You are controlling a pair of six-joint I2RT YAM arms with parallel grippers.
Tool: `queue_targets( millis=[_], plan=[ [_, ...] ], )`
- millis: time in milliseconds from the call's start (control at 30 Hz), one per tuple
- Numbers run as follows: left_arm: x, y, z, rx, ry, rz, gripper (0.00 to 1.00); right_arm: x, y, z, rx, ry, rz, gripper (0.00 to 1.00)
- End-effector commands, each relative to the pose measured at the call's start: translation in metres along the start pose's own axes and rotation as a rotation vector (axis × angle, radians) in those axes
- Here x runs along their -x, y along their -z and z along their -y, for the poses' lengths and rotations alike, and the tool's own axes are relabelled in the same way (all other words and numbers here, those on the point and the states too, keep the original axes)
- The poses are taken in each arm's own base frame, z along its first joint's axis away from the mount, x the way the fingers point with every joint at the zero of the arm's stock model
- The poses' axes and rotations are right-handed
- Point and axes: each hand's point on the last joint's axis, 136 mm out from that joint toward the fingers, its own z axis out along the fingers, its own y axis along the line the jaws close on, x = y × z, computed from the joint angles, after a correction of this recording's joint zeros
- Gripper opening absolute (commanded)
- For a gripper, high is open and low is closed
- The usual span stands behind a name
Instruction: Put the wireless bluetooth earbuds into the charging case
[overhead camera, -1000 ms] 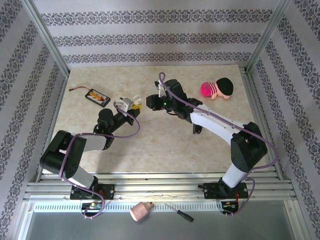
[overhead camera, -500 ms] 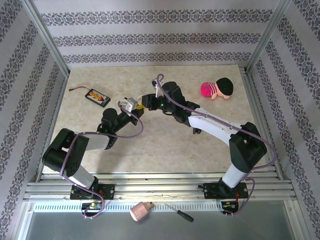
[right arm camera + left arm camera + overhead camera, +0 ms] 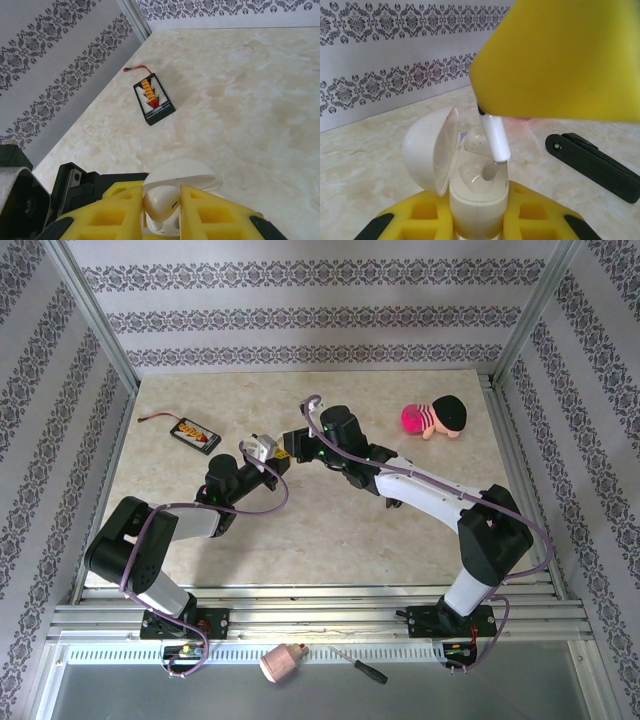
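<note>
My left gripper is shut on the base of a white charging case, held upright with its lid swung open to the left. One whitish earbud sits in the rear socket. My right gripper is shut on a second white earbud. Its stem points down with the tip just above the empty front socket. In the top view the left gripper with the case meets the right gripper over the table's middle left.
A black circuit board with orange connectors lies at the back left. A doll with a pink ball and black hat lies at the back right. A pinkish bulb and a screwdriver rest on the front ledge.
The right gripper has moved left with its earbud until it is over the open case. The left gripper has shifted the case slightly right toward it.
</note>
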Motion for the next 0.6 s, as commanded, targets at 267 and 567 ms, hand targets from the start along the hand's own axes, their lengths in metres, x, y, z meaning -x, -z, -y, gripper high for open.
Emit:
queue_targets(
  millis=[267,567],
  plan=[
    [0.027,-0.003,0.006,-0.020,0.001,0.058,0.00,-0.012,-0.010,0.013,-0.061,0.065,-0.017,0.22],
    [0.026,-0.004,0.007,-0.029,0.011,0.057,0.00,-0.012,-0.008,0.019,-0.088,0.091,0.007,0.22]
  ],
)
